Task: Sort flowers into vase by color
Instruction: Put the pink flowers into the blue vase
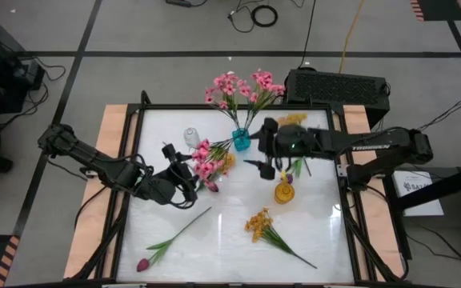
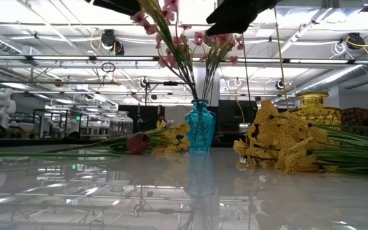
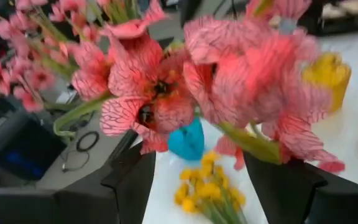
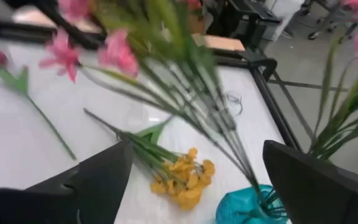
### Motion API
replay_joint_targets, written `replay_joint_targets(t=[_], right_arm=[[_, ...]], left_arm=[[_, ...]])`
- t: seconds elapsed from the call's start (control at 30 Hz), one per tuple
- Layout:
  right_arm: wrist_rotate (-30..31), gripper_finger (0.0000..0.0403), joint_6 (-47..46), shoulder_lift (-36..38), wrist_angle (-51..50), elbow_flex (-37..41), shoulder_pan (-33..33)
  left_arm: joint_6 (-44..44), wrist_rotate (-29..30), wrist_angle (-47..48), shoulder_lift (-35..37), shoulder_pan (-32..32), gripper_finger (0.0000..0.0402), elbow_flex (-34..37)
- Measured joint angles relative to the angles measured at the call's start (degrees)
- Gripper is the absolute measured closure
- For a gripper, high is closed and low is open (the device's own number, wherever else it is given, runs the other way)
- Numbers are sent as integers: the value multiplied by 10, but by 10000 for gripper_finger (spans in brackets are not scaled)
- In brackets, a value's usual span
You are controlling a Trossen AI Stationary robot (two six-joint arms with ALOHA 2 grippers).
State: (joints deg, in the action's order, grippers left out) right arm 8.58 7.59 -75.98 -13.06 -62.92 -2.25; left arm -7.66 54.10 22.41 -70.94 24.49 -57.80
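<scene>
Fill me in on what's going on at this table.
Two robot arms are sorting fake flowers by color. The left gripper is part open beside a pink spray leaning out of the blue vase, which already holds pink flowers. The right gripper hovers open near the yellow vase. A yellow spray and a tulip lie on the table.

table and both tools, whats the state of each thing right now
blue vase: upright, holding pink sprays
yellow vase: upright
clear vase: upright, looks empty
pink spray: by the left tool, above the table
left tool: part open, empty, by the pink spray's blossoms
right tool: open, empty, between the blue and yellow vases
yellow-orange spray: lying flat
magenta tulip: lying flat
</scene>
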Motion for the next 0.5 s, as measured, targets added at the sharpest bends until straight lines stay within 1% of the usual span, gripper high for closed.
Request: replay_joint_targets(t=[0.1,0.17,0.27,0.4,0.5], right_arm=[[59,75,20,-24,12,0,25],[75,93,28,-38,29,0,34],[77,124,31,-62,63,0,43],[76,162,32,-89,91,0,47],[79,183,32,-101,111,0,46]], left_arm=[[47,-2,-66,0,-7,152,0],[80,-9,-105,-1,-13,152,0],[112,-18,-139,-2,-25,152,0],[114,-44,-140,-2,-47,152,0],[112,-62,-140,-2,-60,152,0]])
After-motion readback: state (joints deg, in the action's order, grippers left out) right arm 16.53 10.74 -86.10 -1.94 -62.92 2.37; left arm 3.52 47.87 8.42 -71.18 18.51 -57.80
